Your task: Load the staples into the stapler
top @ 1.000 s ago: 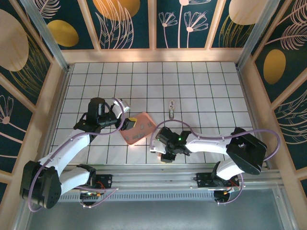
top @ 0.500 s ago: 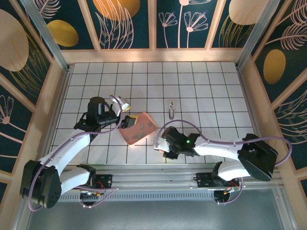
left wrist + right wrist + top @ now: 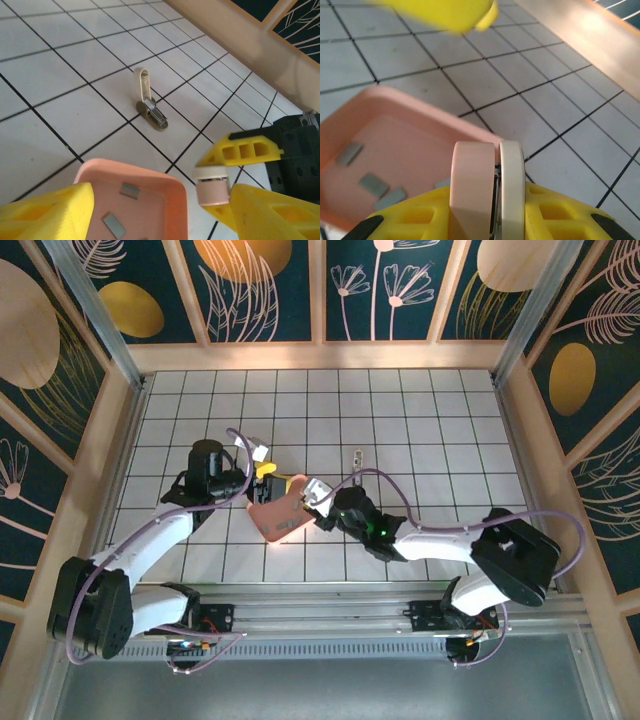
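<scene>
- White tiles with dark lines make the worktop (image 3: 420, 410), and painted wooden panels close it on three sides.
- On it, the staples (image 3: 372, 184) lie loose as a few small grey strips on the floor of the pink tray (image 3: 420, 100). The tray stands near the front of the worktop, between the two arms. No strip is picked up yet.
- Just at the tray's rim we see the pink-and-white block (image 3: 467, 185), with some metal between its two halves. We judge that this is the stapler.
- The right end effector (image 3: 214, 187) is closed on this block and holds it from both sides.
- This is the change: one second ago the right arm was low, close to the front edge and well apart from the tray. It has now swung across and brought the block right beside the staples.
- The left end effector (image 3: 266, 476) stands with its fingers wide apart at the far corner of the tray and grips nothing. It has shifted a little along the tray.
- Farther out, a cream and metal piece (image 3: 150, 107) rests alone on a tile.
- For the task, we think stapler and staples are finally together, so the loading itself may begin. It is not yet done.
</scene>
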### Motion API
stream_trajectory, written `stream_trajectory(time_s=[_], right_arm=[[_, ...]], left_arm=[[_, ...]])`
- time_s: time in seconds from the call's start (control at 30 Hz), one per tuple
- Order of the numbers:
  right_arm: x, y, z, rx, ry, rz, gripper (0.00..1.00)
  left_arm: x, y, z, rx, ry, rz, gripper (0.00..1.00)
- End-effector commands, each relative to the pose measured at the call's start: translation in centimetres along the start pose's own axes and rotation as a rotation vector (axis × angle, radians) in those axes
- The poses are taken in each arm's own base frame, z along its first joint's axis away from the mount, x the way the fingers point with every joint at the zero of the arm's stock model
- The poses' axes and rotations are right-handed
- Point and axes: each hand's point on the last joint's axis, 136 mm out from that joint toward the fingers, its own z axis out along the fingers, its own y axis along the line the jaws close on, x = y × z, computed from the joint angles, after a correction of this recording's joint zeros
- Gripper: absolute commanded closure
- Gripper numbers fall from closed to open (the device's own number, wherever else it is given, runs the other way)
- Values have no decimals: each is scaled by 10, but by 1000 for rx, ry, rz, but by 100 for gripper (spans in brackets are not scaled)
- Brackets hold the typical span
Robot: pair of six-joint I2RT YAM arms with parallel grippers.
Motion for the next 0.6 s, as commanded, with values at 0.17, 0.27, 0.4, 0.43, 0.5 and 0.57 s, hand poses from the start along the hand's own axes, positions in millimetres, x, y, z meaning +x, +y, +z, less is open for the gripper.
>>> stream_trajectory(time_s=[0.17, 0.27, 0.4, 0.43, 0.5, 0.57], right_arm=[[-56, -22, 7, 102, -220, 106, 69], [-60, -23, 8, 110, -237, 112, 69], [-66, -23, 11, 116, -260, 118, 69], [-69, -23, 13, 114, -266, 117, 69], [-72, -21, 15, 110, -271, 110, 69], [-74, -19, 18, 110, -275, 96, 69]], left_arm=[[-12, -16, 4, 115, -7, -81, 28], [-10, -16, 6, 126, 2, -91, 29], [-9, -17, 9, 144, 13, -101, 33], [-9, -17, 10, 148, 15, -101, 34], [-10, -17, 10, 149, 16, -99, 35], [-12, -17, 10, 149, 10, -95, 35]])
